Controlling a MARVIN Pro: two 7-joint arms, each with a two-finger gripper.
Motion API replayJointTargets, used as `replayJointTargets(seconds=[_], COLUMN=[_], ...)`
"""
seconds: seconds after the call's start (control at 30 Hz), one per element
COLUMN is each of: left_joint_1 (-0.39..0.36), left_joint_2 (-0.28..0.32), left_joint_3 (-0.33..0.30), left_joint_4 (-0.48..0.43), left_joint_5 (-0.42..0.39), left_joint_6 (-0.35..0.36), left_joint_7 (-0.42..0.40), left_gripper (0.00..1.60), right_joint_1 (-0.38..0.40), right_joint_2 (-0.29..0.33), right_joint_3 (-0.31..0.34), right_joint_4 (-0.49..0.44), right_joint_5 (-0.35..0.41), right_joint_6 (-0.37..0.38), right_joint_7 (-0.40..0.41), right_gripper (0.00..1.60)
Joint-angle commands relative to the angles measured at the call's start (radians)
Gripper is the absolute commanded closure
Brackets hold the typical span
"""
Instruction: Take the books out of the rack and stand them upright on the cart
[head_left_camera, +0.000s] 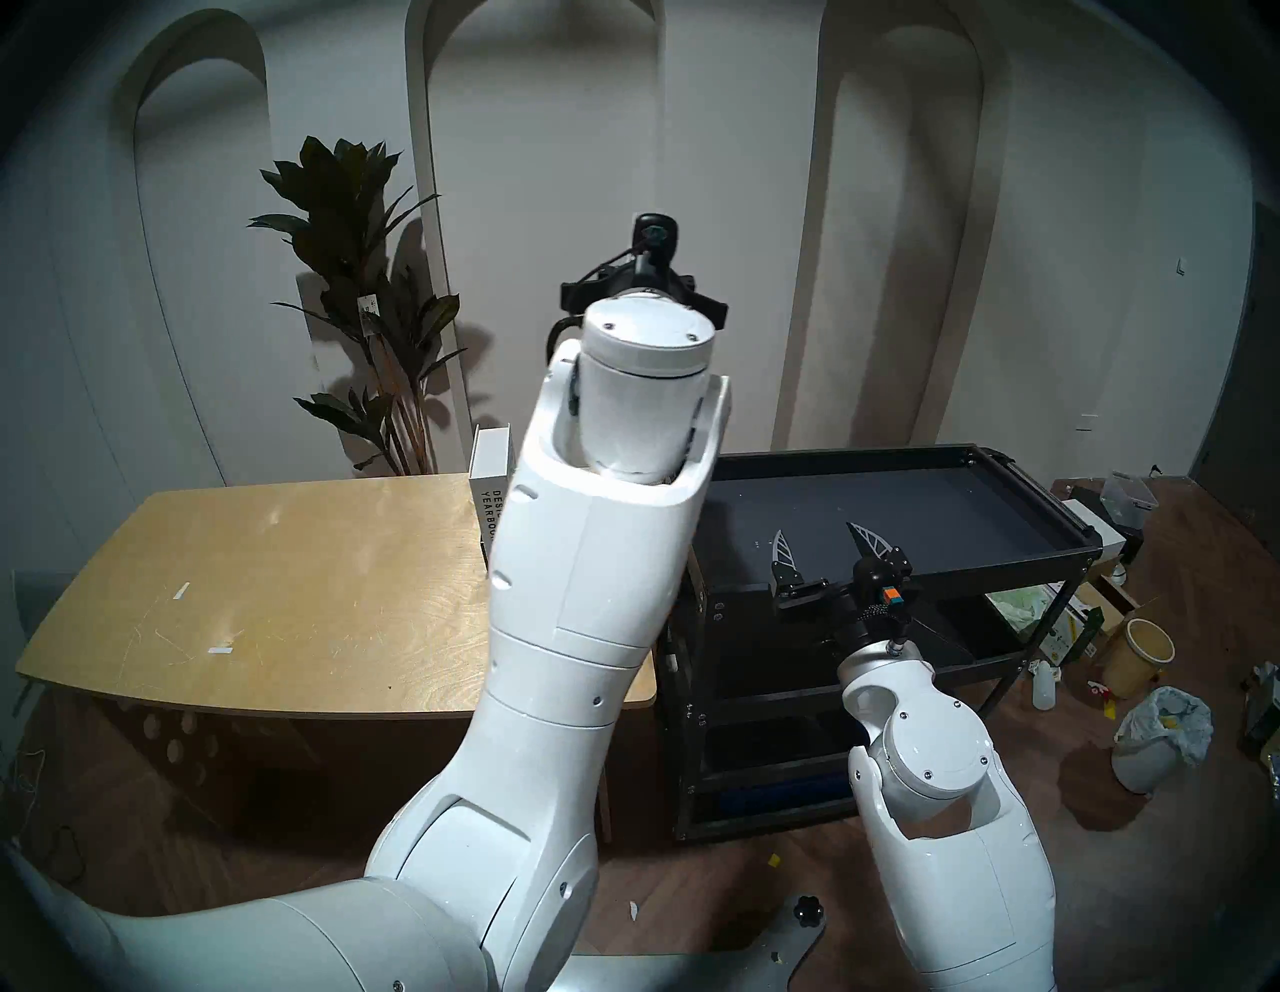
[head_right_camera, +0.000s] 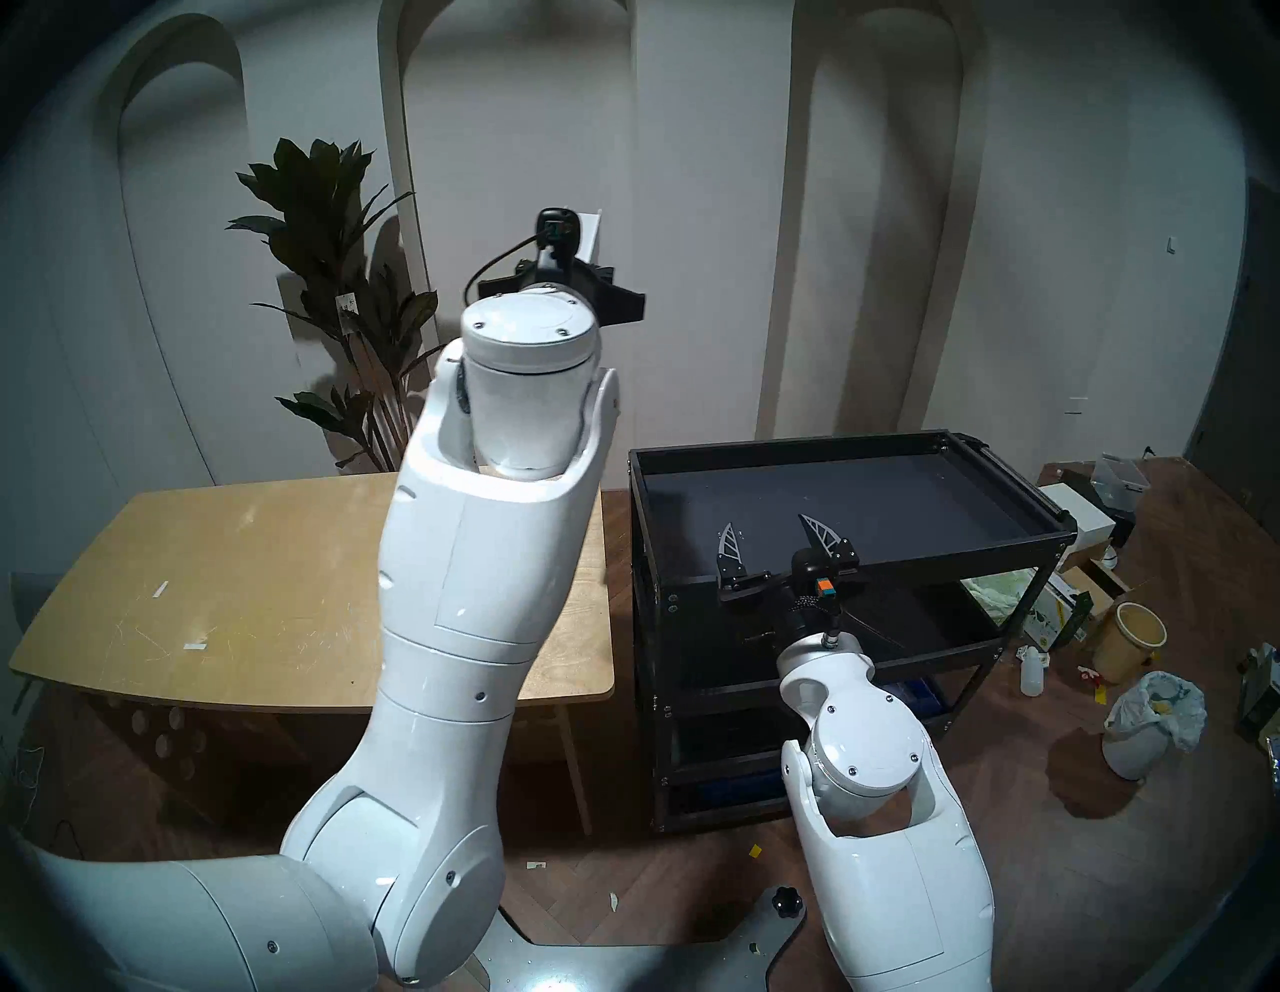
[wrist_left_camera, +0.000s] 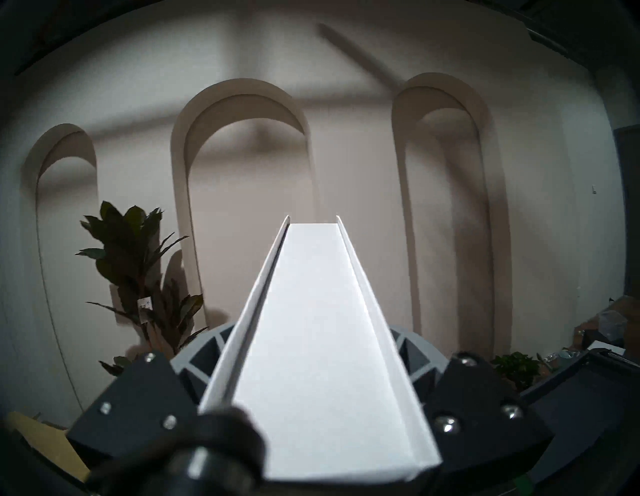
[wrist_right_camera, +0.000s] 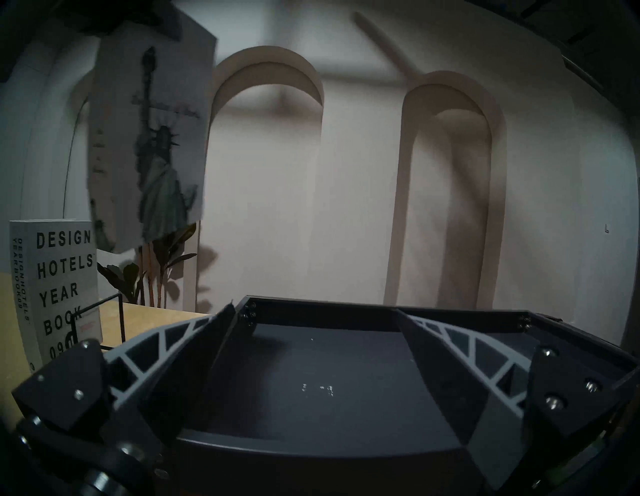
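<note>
My left gripper (wrist_left_camera: 311, 346) is raised high and shut on the taller white book (wrist_left_camera: 311, 311). That book's Statue of Liberty cover (wrist_right_camera: 149, 138) hangs in the air left of the cart in the right wrist view. The shorter book (wrist_right_camera: 59, 287), lettered DESIGN HOTELS YEAR BOOK 09, stands upright in the thin black wire rack (wrist_right_camera: 121, 315) on the wooden table. From the head it shows beside my left forearm (head_left_camera: 490, 478). My right gripper (head_left_camera: 824, 547) is open and empty over the front of the black cart's tray (head_left_camera: 1039, 554).
The wooden table (head_left_camera: 277, 589) stands left of the cart, with a tall dark plant (head_left_camera: 360, 277) behind it. Boxes, a yellow bucket (head_left_camera: 1136, 654) and a lined bin (head_left_camera: 1157, 741) clutter the floor right of the cart. My left arm blocks much of the head views.
</note>
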Motion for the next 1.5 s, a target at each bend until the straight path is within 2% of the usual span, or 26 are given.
replayJointTargets(seconds=[0.0,0.17,0.53,1.03,1.47], left_joint_1=[-0.107,-0.151,-0.235,-0.342,-0.385], left_joint_2=[-0.101,-0.145,-0.147,-0.147,-0.147], left_joint_3=[0.044,0.038,0.002,-0.030,0.001], left_joint_4=[0.120,0.239,0.383,0.534,0.624], left_joint_5=[0.018,0.015,-0.018,-0.118,-0.202], left_joint_6=[-0.013,-0.029,-0.047,-0.068,-0.114], left_joint_7=[0.008,0.015,0.039,0.101,0.181], left_gripper=[1.60,1.60,1.60,1.60,1.60], right_joint_1=[0.025,0.054,0.136,0.305,0.426], right_joint_2=[-0.025,-0.042,-0.100,-0.135,-0.163], right_joint_3=[-0.034,-0.052,-0.083,-0.127,-0.199], right_joint_4=[-0.032,-0.013,0.050,0.210,0.348], right_joint_5=[-0.014,-0.024,-0.006,0.131,0.213], right_joint_6=[-0.043,-0.058,-0.081,-0.093,-0.114], right_joint_7=[-0.016,-0.033,-0.083,-0.168,-0.253], right_gripper=[0.00,0.00,0.00,0.00,0.00])
